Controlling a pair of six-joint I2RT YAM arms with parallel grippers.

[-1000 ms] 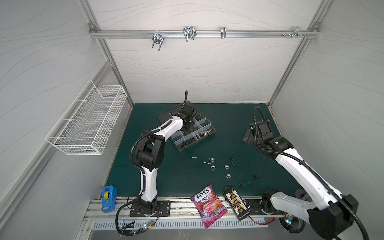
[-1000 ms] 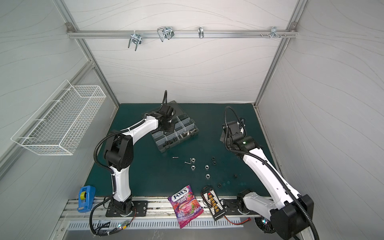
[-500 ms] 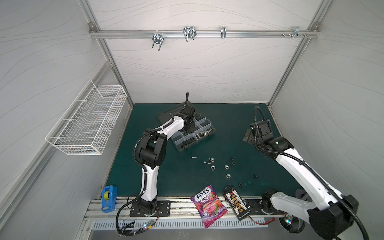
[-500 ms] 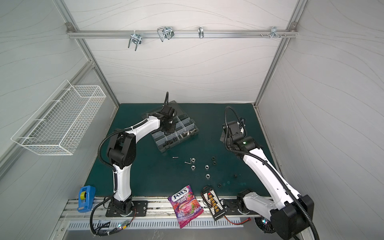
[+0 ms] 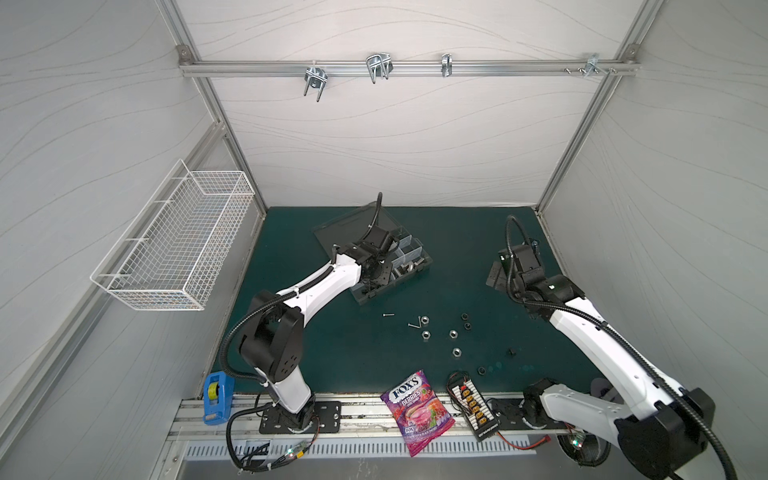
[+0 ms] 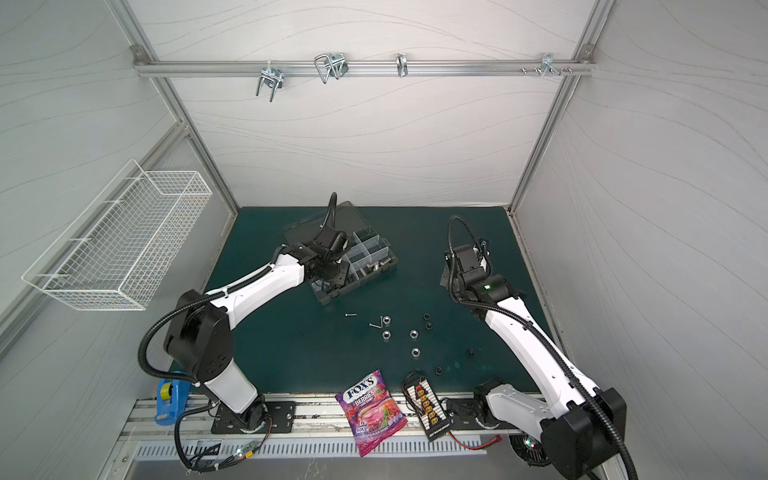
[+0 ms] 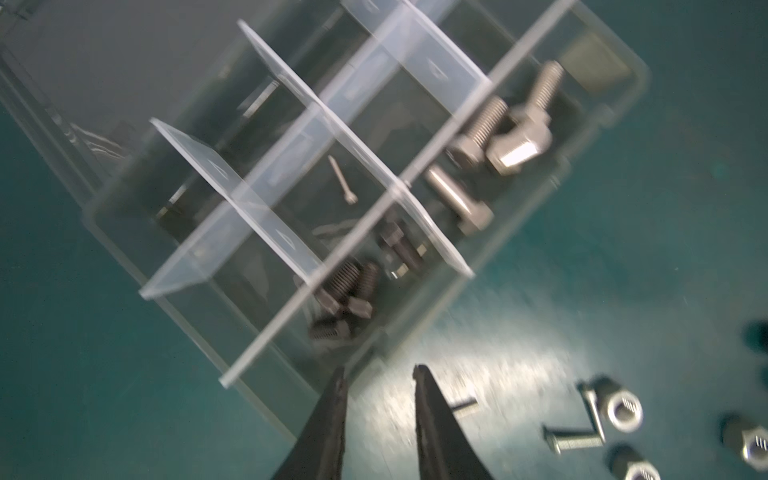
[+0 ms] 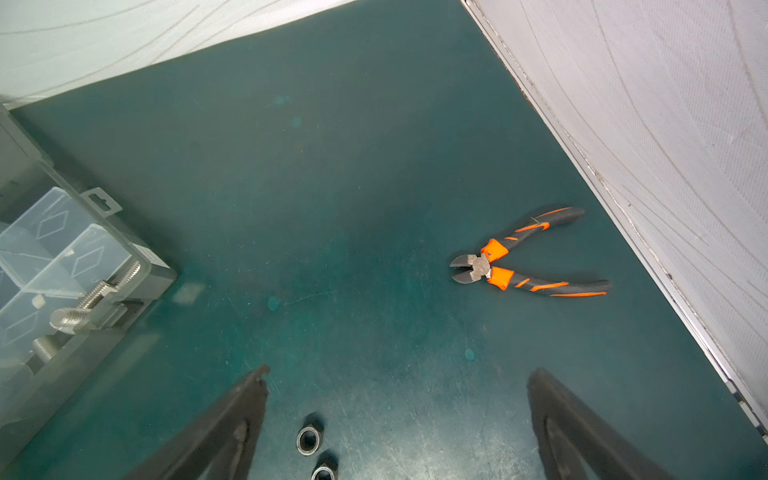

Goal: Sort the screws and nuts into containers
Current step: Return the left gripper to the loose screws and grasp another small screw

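The containers are compartments of a smoky-grey organizer box (image 5: pixel 415 261) (image 6: pixel 380 261) (image 7: pixel 195 162) at the back middle of the green mat. One holds silver hex-head screws (image 7: pixel 478 129), one a thin screw (image 7: pixel 343 185), one black screws (image 7: pixel 345 291). Thin loose screws (image 5: pixel 388 315) (image 7: pixel 575 440) lie in front of the box. Beside them lie silver nuts (image 5: pixel 425 335) (image 7: pixel 623 411) and black nuts (image 5: pixel 464 316) (image 8: pixel 308 439). My left gripper (image 7: pixel 379 370) (image 5: pixel 374 276) hangs at the box's near edge, slightly open and empty. My right gripper (image 8: pixel 399 372) (image 5: pixel 495 276) hangs wide open over the mat, empty.
The box's lid (image 5: pixel 353 226) lies open behind it. Orange-handled cutters (image 8: pixel 528 257) lie near the right wall. A candy bag (image 5: pixel 417 409), a yellow-plug connector board (image 5: pixel 473 409) and a blue tape dispenser (image 5: pixel 216 397) sit along the front edge. A white wire basket (image 5: pixel 178 245) hangs on the left wall.
My left gripper, shut a second ago, now stands open, and its wrist has shifted a little over the box. The right arm has not moved.
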